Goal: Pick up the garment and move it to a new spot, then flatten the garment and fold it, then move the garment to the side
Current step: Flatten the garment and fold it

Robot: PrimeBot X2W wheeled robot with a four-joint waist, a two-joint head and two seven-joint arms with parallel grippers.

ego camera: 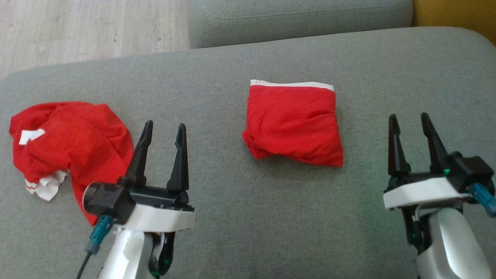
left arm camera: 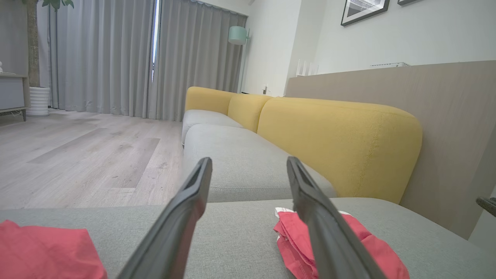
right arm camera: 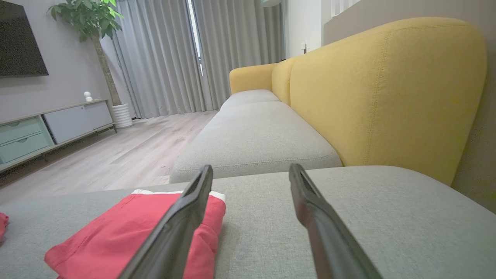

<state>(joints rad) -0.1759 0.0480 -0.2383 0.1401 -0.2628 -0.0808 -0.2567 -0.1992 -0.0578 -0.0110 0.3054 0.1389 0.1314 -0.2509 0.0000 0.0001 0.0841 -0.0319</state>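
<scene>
A folded red garment (ego camera: 294, 122) with a white band along its far edge lies in the middle of the grey sofa seat (ego camera: 248, 217). A second red garment (ego camera: 73, 141), crumpled and with white trim, lies at the left. My left gripper (ego camera: 164, 128) hovers open and empty just right of the crumpled one. My right gripper (ego camera: 409, 118) stands open and empty to the right of the folded one. The left wrist view has the left gripper (left arm camera: 248, 162), the folded garment (left arm camera: 364, 240) and the crumpled one (left arm camera: 42, 252). In the right wrist view the right gripper (right arm camera: 252, 170) is beside the folded garment (right arm camera: 128, 228).
A second grey seat cushion (ego camera: 298, 19) adjoins the far side, with wooden floor (ego camera: 85, 31) beyond the left edge. Yellow backrests (right arm camera: 387, 93) run along the right. Curtains (left arm camera: 116, 58), a potted plant (right arm camera: 93, 23) and a low cabinet (right arm camera: 50, 128) stand across the room.
</scene>
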